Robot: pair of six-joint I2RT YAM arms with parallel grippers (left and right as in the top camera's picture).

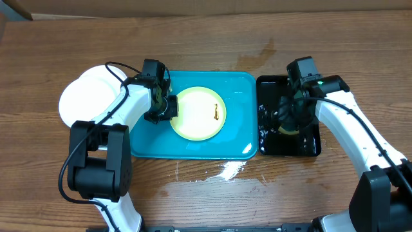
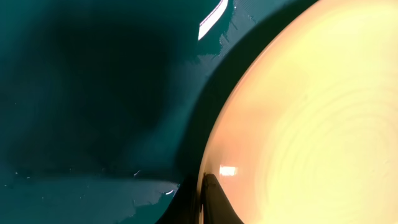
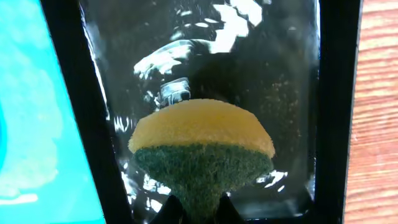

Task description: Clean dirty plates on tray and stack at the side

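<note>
On the turquoise rectangular plastic tray (image 1: 149,140), the left gripper (image 1: 168,108) sits at the rim of the pale yellow-green round plate (image 1: 193,115). Its jaws are cut off, so their spread is unreadable. Beside the tray, the right gripper (image 3: 198,206) pinches a yellow-and-green sponge (image 3: 202,138).

Pinched by right gripper (image 3: 198,214): sponge (image 3: 202,143), yellow layer above, green scouring layer below, gripped at green edge. Only dark fingertips (image 3: 166,210) seen at bottom. Beneath: black tray (image 3: 292,93), glossy, wet glints. At left: turquoise tray (image 3: 37,124). At right: wooden table (image 3: 376,112).
</note>
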